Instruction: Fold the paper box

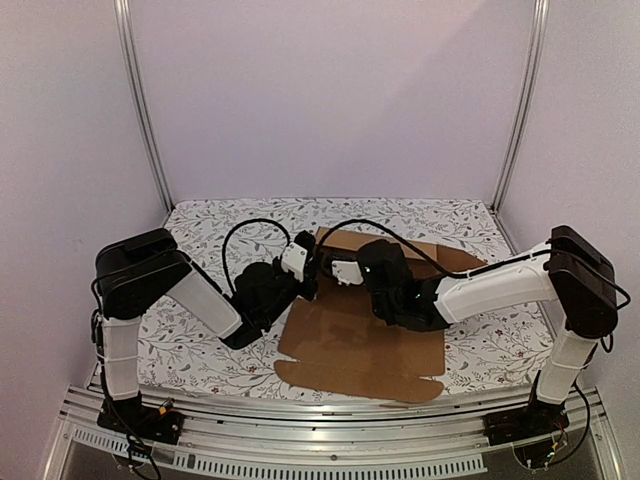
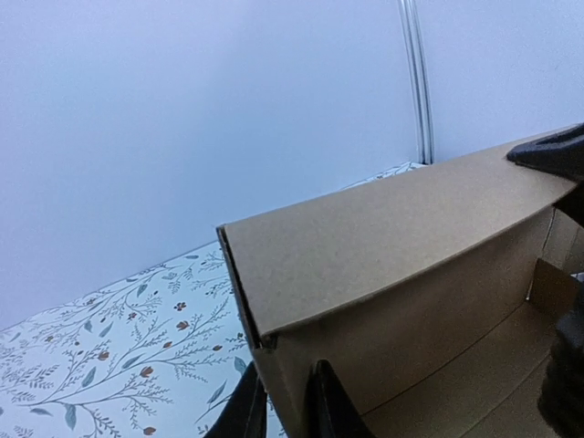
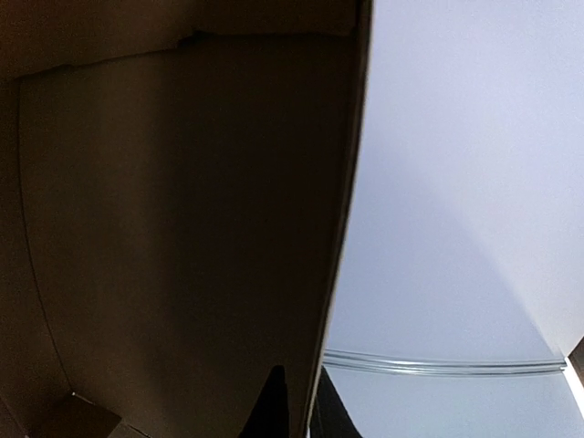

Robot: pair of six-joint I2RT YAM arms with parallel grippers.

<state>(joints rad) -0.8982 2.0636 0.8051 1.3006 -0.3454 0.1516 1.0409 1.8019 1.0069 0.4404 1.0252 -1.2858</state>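
Observation:
The paper box [image 1: 360, 340] is a brown cardboard sheet lying mid-table, with its back wall standing up between the two arms. My left gripper [image 1: 308, 272] is at the wall's left end. In the left wrist view its fingers [image 2: 246, 411] straddle the wall's corner edge, still closing on it, with a flap folded over above them. My right gripper [image 1: 345, 272] sits just to the right of it. In the right wrist view its gripper [image 3: 306, 411] pinches the thin edge of a cardboard panel [image 3: 182, 228]. A dark part of the right arm [image 2: 552, 155] touches the flap's far end.
The table has a floral-patterned cloth [image 1: 200, 230]. White walls with aluminium posts [image 1: 140, 110] enclose the back and sides. An aluminium rail [image 1: 330, 420] runs along the near edge between the arm bases. The box's front flaps [image 1: 350, 378] lie flat near that rail.

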